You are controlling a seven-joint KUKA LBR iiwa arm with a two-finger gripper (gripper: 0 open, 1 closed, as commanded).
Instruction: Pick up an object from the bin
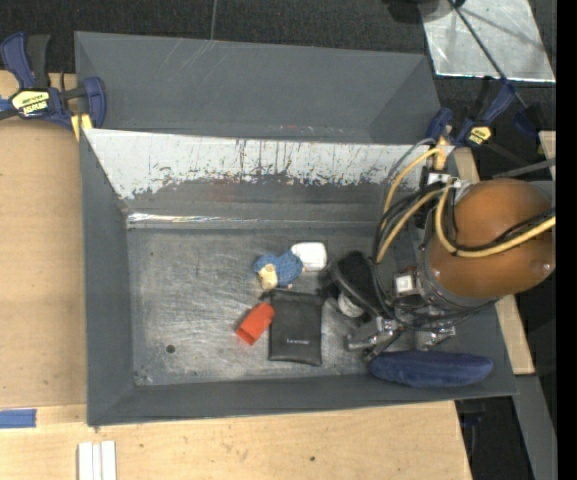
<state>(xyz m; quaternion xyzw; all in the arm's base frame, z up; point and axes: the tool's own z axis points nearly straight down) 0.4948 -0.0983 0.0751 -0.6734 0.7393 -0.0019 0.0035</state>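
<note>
Dark blue elongated pouch (pixel 430 369) at lower right of bin (pixel 108 268), just below tool (pixel 396 337); black round item (pixel 353 273) just to upper left. Tool low in bin, apart or together impossible to tell. Nothing visibly lifted; grasp and lift judged yet to come.

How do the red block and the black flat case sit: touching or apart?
Touching: the camera view shows the red block butted against the black flat case, with no gap showing between them.
</note>
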